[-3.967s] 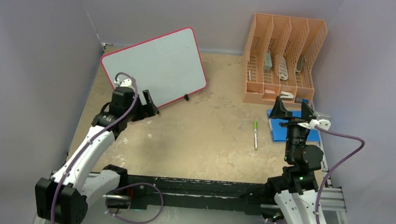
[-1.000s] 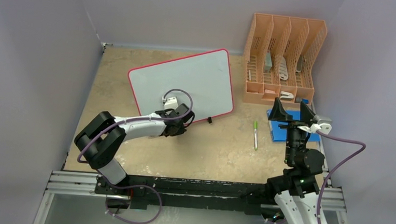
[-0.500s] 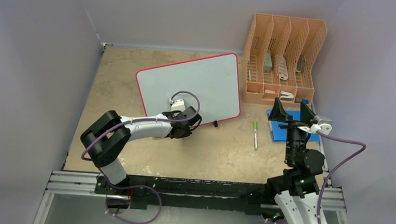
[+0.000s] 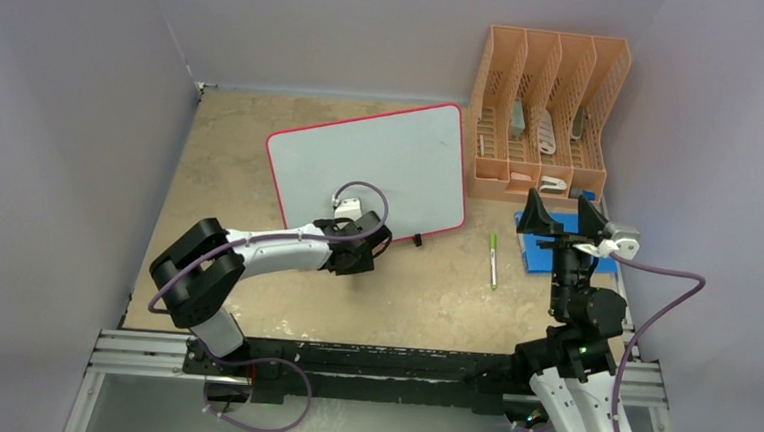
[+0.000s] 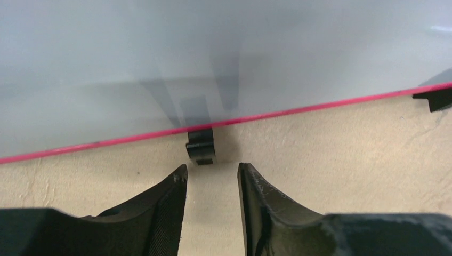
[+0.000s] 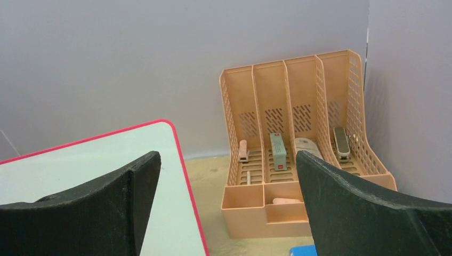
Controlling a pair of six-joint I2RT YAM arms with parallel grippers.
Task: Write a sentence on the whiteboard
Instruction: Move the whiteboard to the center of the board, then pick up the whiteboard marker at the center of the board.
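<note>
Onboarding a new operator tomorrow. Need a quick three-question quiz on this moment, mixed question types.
1. True or false: the whiteboard carries writing.
2. Short answer: what small part sits just ahead of the left pincer?
3. Pick one: the green marker lies A) on the table, B) on the whiteboard, C) in the left pincer.

Key: 1 false, the board is blank. 2 a black clip foot at the board's red rim, not gripped. 3 A.
</note>
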